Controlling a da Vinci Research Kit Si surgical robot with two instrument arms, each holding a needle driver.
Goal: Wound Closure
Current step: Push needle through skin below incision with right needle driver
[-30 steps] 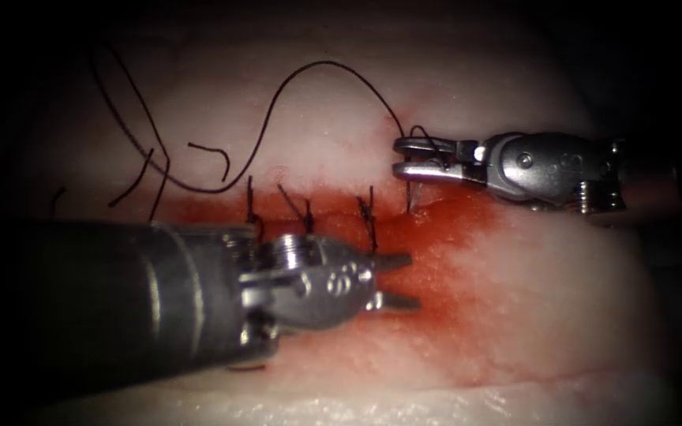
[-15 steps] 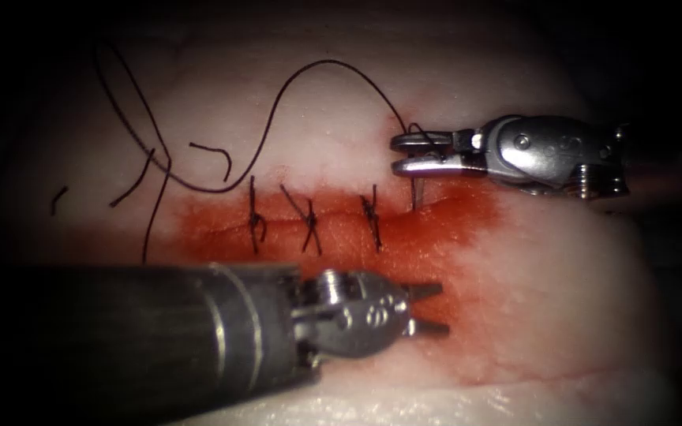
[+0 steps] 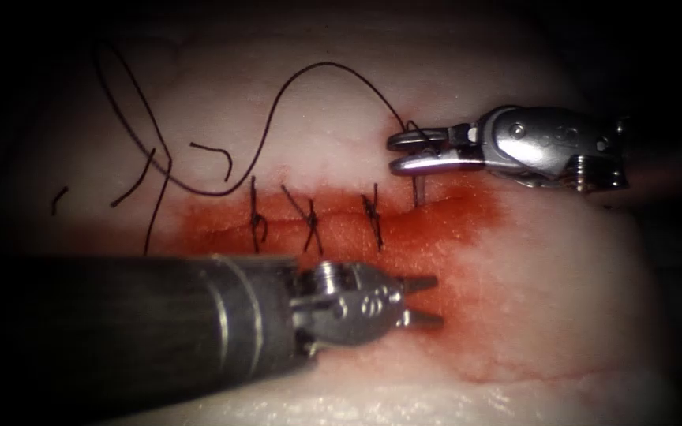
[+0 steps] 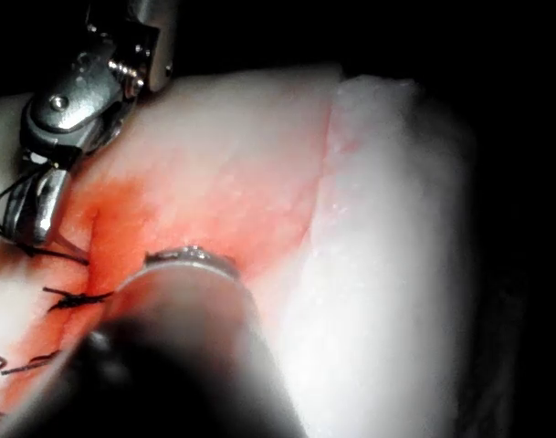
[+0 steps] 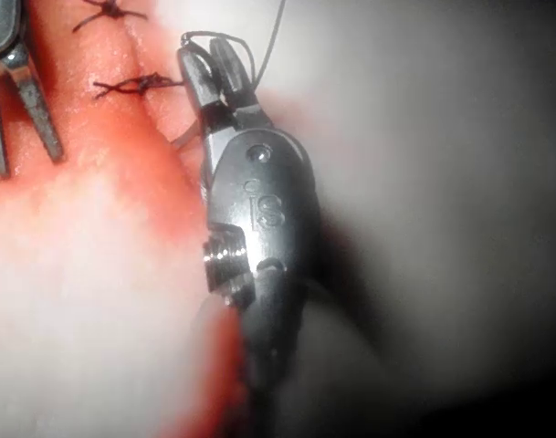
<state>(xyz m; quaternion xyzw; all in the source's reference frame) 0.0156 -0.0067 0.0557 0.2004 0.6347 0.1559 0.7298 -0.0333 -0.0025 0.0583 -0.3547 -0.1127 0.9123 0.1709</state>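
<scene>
My right tool (image 3: 394, 155) comes in from the right, its jaws shut on the curved needle (image 3: 417, 192) near its upper end. The needle points down into the tissue (image 3: 562, 260) at the far lip of the cut, just right of the last stitch. Dark thread (image 3: 309, 75) arcs from those jaws up and away to the left. My left tool (image 3: 436, 300) hovers over the near side of the cut, open and holding nothing. In the right wrist view the right tool (image 5: 214, 59) grips beside a stitch (image 5: 136, 85), with the left tool's open fingers (image 5: 36, 114) nearby.
Three knotted stitches (image 3: 309, 221) cross the left part of the cut. Red fluid (image 3: 444, 229) stains the tissue around it. Cut thread ends (image 3: 215, 158) lie on the far left tissue. The left tool's thick shaft (image 3: 120, 331) covers the near left.
My left tool has drawn back from over the stitches toward the near side and to the right, uncovering them. My right tool has lifted slightly, still holding the needle.
</scene>
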